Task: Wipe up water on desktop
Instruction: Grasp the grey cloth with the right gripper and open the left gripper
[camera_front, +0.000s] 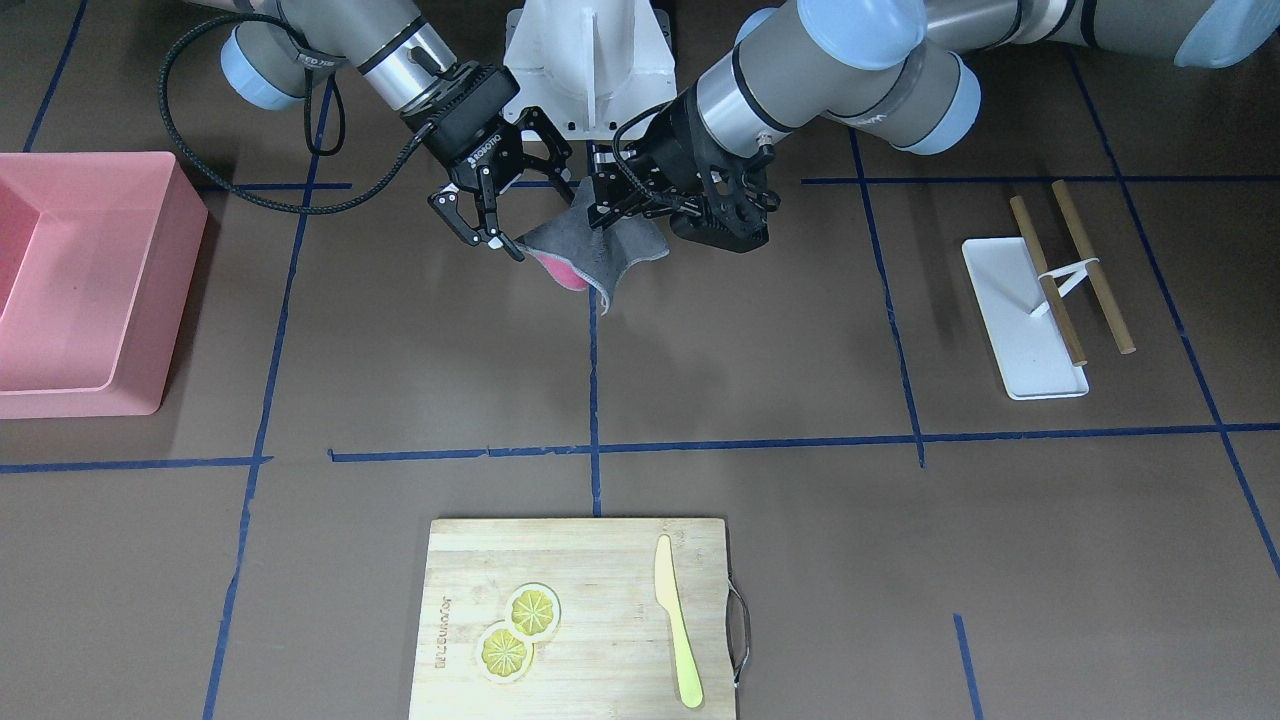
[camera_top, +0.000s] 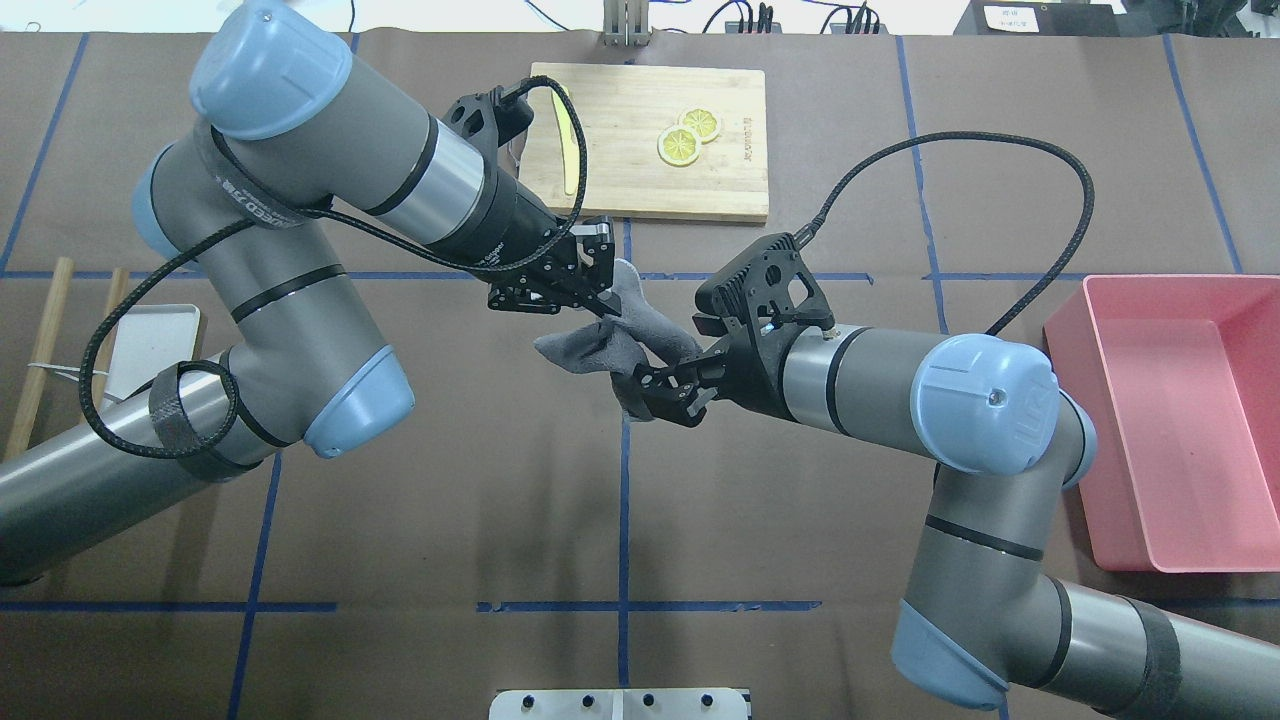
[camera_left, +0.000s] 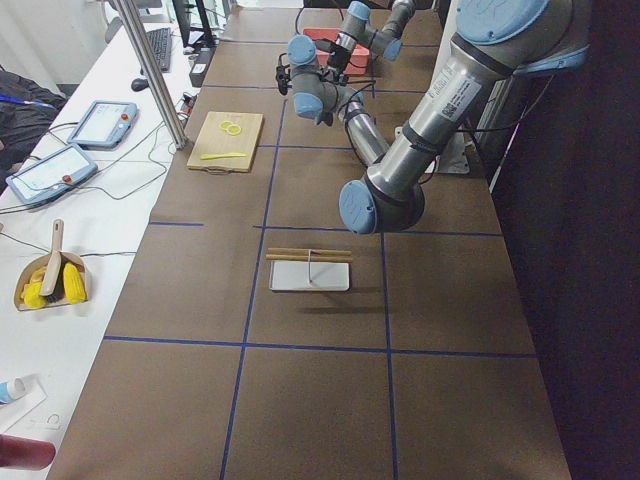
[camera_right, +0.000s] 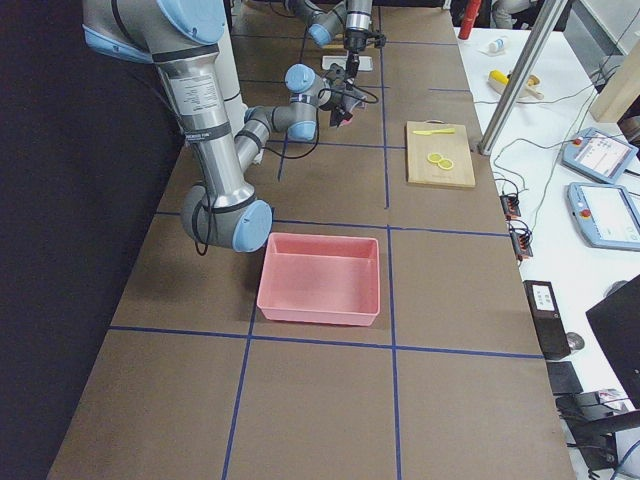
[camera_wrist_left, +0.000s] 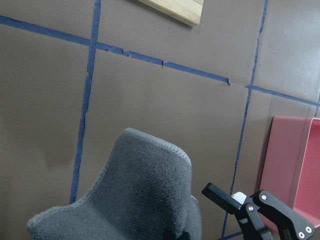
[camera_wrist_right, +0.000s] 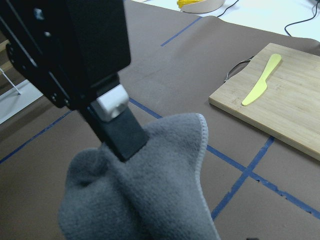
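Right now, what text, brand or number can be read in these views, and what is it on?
"ROBOTIQ": on the right tool's black body, tilted in the front-facing view.
"UR": faint, embossed on the right arm's blue joint cap.
Engraving on the cutting board: too blurred to read.
Print on the left arm's grey strap: too small to read.

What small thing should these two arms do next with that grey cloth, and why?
Probably shut the right claw on the grey fleecy cloth's edge. The left claw pinches the cloth in the air above the brown taped desktop, while the right claw stands open just beside it, gripping nothing.
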